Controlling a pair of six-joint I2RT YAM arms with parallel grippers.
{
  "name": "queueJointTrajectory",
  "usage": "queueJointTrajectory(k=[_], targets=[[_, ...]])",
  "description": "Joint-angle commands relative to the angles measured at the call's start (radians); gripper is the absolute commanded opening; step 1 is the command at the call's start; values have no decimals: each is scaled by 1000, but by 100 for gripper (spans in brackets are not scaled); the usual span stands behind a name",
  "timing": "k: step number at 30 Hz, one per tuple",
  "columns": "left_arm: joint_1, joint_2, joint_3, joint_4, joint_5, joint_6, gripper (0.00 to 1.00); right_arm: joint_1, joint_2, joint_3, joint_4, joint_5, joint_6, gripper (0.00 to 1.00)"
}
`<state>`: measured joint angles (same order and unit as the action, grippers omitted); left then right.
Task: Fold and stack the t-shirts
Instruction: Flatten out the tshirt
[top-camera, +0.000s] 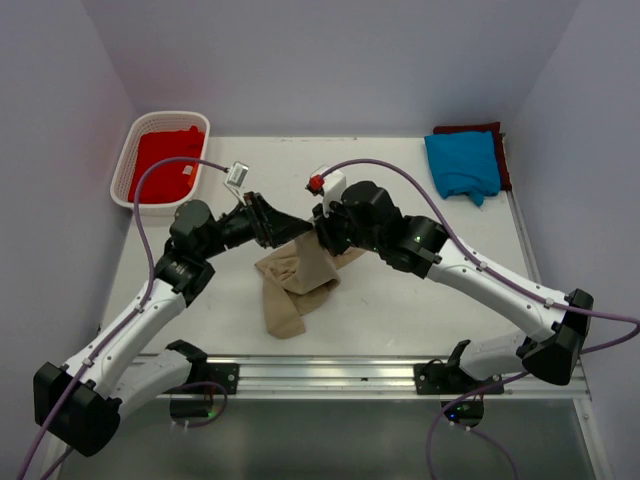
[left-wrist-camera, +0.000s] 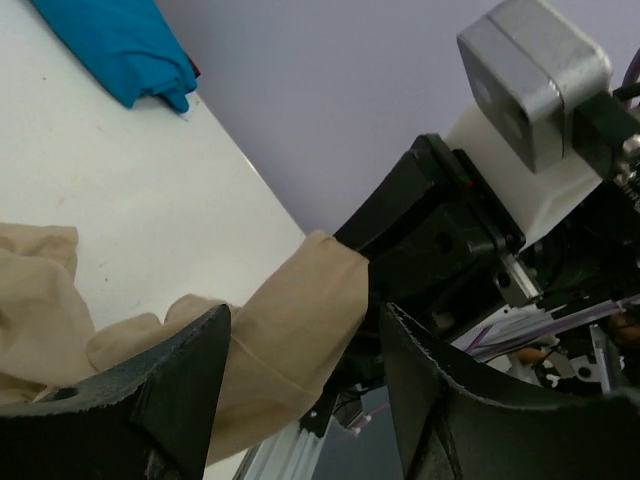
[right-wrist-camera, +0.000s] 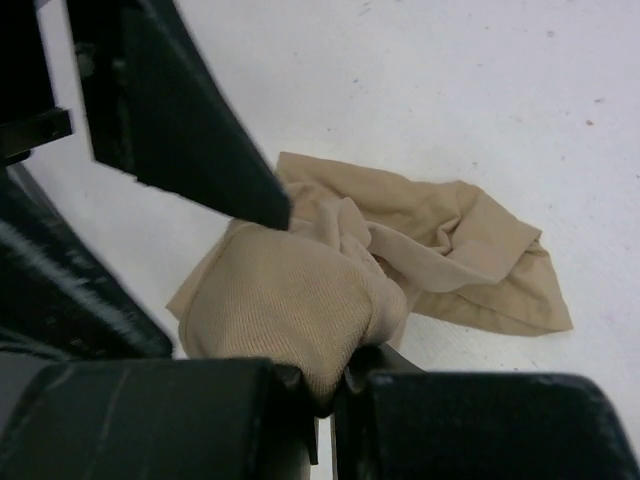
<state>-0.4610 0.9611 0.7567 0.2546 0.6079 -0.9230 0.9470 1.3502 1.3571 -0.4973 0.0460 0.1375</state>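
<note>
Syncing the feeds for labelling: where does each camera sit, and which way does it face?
Top external: above and behind, looking down on the table; left arm and right arm show.
Left wrist: on the left arm, facing across the table toward the blue shirt; the open left end effector shows, facing the right end effector.
Right wrist: on the right arm, facing down at the table; the right end effector shows, clamped on the tan shirt.
Shared: both wrist views show that shirt.
</note>
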Motion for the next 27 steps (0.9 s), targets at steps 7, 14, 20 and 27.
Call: queueJointTrajectory(k=[7, 14, 20, 27], targets=[[-8, -153, 104, -353, -22, 286, 68, -114, 47, 115, -52, 52, 53, 0], [-8, -101, 30, -229, 33, 239, 68, -116, 61, 117, -12, -107, 68, 0], [-10, -56, 36, -225, -51, 338, 72, -116, 56, 106, -15, -207, 57, 0], [-28, -19, 61, -244, -143, 461, 76, -116, 66, 120, -24, -299, 48, 0]])
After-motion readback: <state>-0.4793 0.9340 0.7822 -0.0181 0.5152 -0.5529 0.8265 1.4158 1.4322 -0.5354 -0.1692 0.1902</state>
